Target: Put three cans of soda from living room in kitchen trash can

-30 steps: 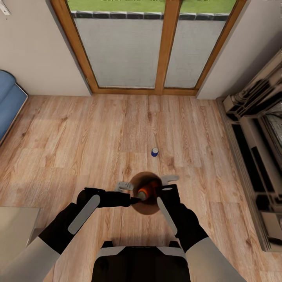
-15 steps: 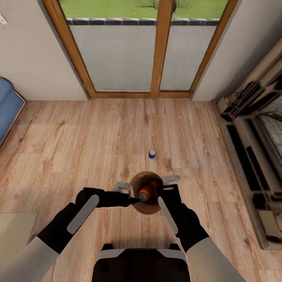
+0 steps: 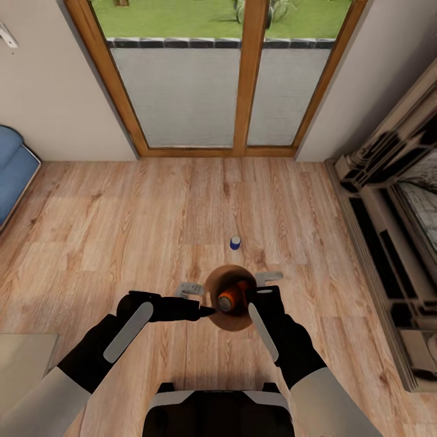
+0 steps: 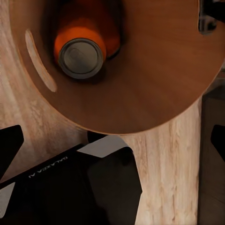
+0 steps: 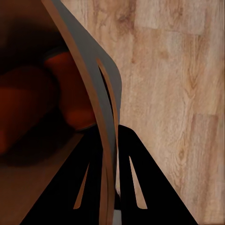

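My right gripper (image 3: 260,298) is shut on the rim of the copper-brown tash can (image 3: 233,321), holding it above the wood floor. The rim (image 5: 101,101) runs between its two fingers. Two orange cans of soda lie inside; one (image 3: 228,300) shows its grey top (image 4: 80,57), the other (image 3: 241,286) rests behind it. The dark blue can of soda (image 3: 235,243) stands upright on the floor just beyond the bin. My left gripper (image 3: 205,311) hovers at the bin's left side, open, with nothing between its fingers.
This is the living room. Glass doors in a wooden frame (image 3: 246,79) close the far wall. The ornate fireplace surround (image 3: 388,230) runs along the right. A blue sofa corner (image 3: 13,170) sits at the left, and a pale surface (image 3: 24,364) at the lower left.
The whole view has shifted a little, showing more of the doors and lawn. The bin and my right gripper are slightly farther from my left gripper, and the blue can is a little nearer the bin.
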Robot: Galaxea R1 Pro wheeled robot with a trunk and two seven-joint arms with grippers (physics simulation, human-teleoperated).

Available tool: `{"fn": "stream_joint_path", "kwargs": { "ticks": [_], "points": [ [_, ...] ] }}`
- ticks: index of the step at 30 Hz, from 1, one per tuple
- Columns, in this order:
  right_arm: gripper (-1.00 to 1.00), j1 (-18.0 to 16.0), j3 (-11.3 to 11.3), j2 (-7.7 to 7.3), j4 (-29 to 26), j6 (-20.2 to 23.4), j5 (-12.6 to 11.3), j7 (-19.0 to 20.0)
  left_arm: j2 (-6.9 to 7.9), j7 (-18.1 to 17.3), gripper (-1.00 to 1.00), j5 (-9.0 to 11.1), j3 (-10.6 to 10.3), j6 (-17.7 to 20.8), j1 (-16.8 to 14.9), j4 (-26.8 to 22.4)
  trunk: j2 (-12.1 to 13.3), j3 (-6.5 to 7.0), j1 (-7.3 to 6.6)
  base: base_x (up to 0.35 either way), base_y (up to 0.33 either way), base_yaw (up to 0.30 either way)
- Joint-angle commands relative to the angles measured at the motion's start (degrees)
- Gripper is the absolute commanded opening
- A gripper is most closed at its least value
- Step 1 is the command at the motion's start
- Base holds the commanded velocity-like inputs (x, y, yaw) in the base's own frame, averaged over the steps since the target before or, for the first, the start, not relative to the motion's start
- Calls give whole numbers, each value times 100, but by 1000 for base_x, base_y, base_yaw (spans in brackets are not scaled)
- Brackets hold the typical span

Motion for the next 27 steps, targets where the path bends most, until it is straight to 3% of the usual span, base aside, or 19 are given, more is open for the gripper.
{"fn": "stream_joint_path", "kwargs": {
  "ticks": [1, 15, 24, 27],
  "points": [
    [-100, -1, -19, 1, -2, -18, -28, 35, 0, 0, 100, -1, -1, 0, 0, 4, -1, 10, 0, 0, 0, 0],
    [-100, -1, -79, -4, -2, -23, -28, 35, -8, 20, 100, 4, 6, -49, 0, 281, -1, 140, 0, 0, 0, -4],
    [-100, -1, -102, -58, -2, -24, -27, 37, -17, 216, 100, 5, 15, -70, -8, 740, -1, 224, 0, 0, 0, -130],
    [-100, -1, -255, -60, -13, -24, -27, 35, -20, 336, 100, 6, 13, -70, -9, 771, -1, 251, 0, 0, 0, -177]
  ]
}}
